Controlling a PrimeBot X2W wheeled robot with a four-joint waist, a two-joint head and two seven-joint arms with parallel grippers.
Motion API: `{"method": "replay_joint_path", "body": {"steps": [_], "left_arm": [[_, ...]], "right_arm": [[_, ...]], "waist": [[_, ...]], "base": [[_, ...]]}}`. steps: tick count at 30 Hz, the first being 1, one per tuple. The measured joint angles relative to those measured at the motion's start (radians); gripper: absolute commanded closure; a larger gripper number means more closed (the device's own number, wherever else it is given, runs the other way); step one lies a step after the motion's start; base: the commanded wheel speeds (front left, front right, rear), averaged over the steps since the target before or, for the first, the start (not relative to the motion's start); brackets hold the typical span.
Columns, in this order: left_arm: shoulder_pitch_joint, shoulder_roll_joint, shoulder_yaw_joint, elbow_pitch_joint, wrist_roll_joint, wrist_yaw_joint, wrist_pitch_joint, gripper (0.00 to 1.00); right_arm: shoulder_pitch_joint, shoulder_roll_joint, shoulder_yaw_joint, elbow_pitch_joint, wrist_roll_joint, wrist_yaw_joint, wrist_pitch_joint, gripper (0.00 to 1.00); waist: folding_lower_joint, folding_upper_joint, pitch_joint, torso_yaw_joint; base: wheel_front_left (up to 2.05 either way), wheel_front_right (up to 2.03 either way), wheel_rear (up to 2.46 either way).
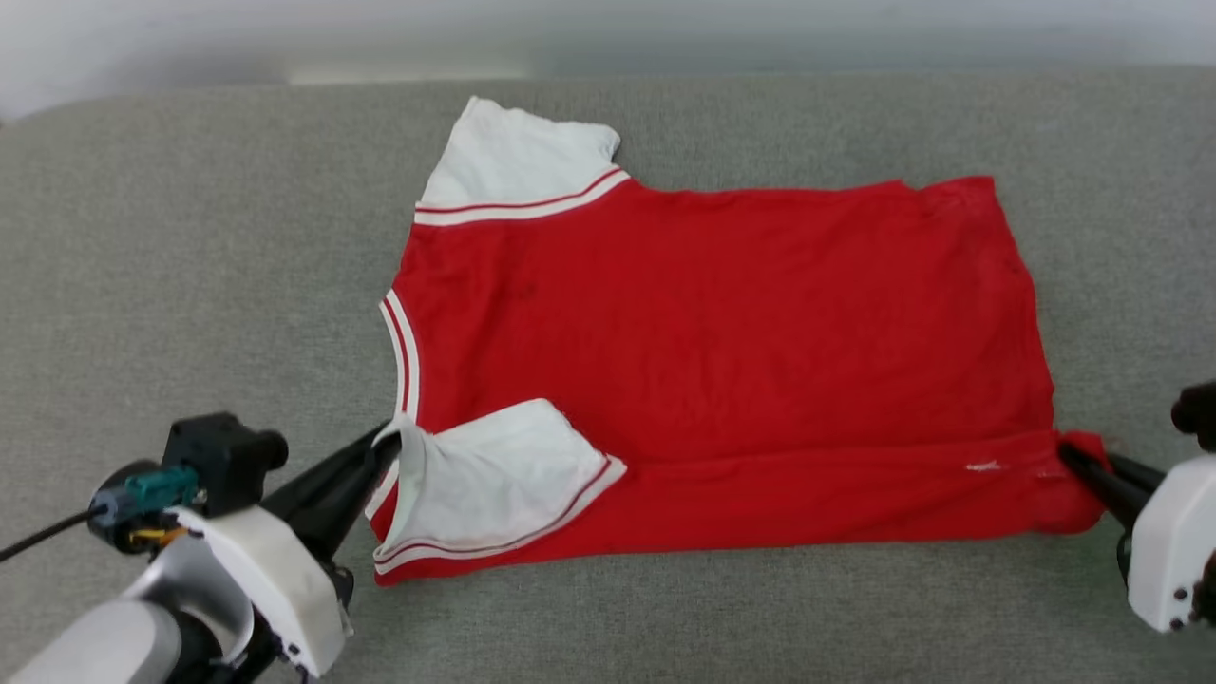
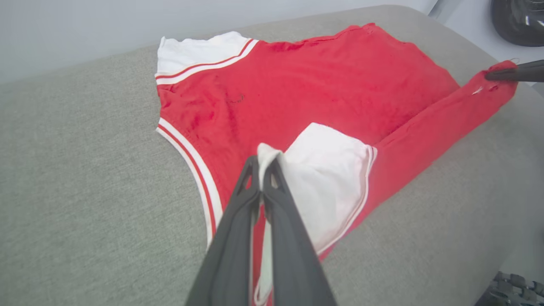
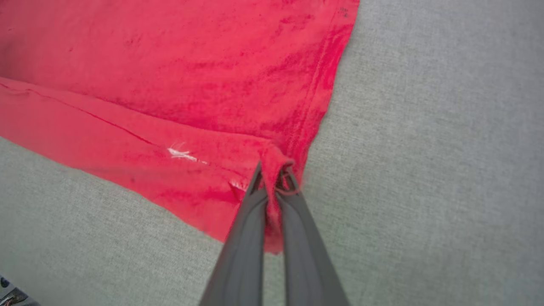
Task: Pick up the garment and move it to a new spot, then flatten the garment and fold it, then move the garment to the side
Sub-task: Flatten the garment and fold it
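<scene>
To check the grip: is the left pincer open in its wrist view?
No, the left pincer is shut on the white sleeve of the garment.

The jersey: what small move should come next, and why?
Probably open both grippers and let go of the jersey. The left gripper is shut on the near sleeve, the right gripper on the hem corner; the jersey lies mostly flat.

The garment (image 1: 722,323) bears a white mark (image 1: 982,466) too small to identify.
</scene>
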Motion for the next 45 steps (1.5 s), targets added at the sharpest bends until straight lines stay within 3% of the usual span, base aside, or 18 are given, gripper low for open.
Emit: {"method": "replay_joint_path", "body": {"steps": [14, 15, 16, 17, 18, 25, 32, 41, 45], "left_arm": [[-0.202, -0.104, -0.073, 0.279, 0.095, -0.066, 0.0, 1.0], [-0.206, -0.112, -0.083, 0.299, 0.101, -0.067, 0.0, 0.87], [-0.211, -0.12, -0.091, 0.32, 0.109, -0.069, -0.002, 0.43], [-0.217, -0.132, -0.098, 0.34, 0.116, -0.069, -0.011, 0.0], [-0.219, -0.147, -0.098, 0.362, 0.112, -0.069, -0.018, 0.0], [-0.217, -0.206, -0.082, 0.439, 0.095, -0.039, -0.081, 0.0], [-0.142, -0.207, -0.027, 0.373, 0.045, 0.057, -0.105, 0.0], [0.037, -0.17, -0.024, 0.198, -0.026, 0.188, 0.013, 0.0], [0.081, -0.165, -0.045, 0.165, -0.051, 0.216, 0.069, 0.0]], "right_arm": [[-0.167, 0.04, 0.058, 0.112, -0.087, 0.0, 0.055, 1.0], [-0.17, 0.041, 0.062, 0.119, -0.096, 0.0, 0.055, 1.0], [-0.173, 0.041, 0.064, 0.127, -0.102, 0.0, 0.053, 1.0], [-0.177, 0.043, 0.067, 0.134, -0.106, 0.0, 0.05, 0.62], [-0.18, 0.049, 0.067, 0.143, -0.109, 0.0, 0.047, 0.0], [-0.179, 0.067, 0.064, 0.165, -0.14, 0.0, 0.051, 0.0], [-0.114, 0.133, -0.039, 0.118, -0.181, 0.0, 0.121, 0.0], [0.036, 0.269, -0.23, -0.026, -0.284, 0.0, 0.216, 0.0], [0.079, 0.323, -0.275, -0.091, -0.306, 0.0, 0.243, 0.0]], "waist": [[0.0001, 0.0, 0.111, 0.023], [0.0001, 0.0, 0.111, 0.025], [0.0001, 0.0, 0.109, 0.026], [0.0, 0.0, 0.106, 0.027], [0.0001, 0.0, 0.102, 0.027], [0.0, 0.0, 0.05, 0.03], [0.0, 0.0, -0.019, 0.029], [-0.0001, 0.0, -0.053, 0.025], [-0.0001, 0.0, -0.044, 0.018]], "base": [[0.0, 0.0, 0.0], [0.0, 0.0, 0.0], [0.0, 0.0, 0.0], [0.0, 0.0, 0.0], [0.0, 0.0, 0.0], [0.0, 0.0, 0.0], [0.0, 0.0, 0.0], [0.0, 0.0, 0.0], [0.0, 0.0, 0.0]]}}
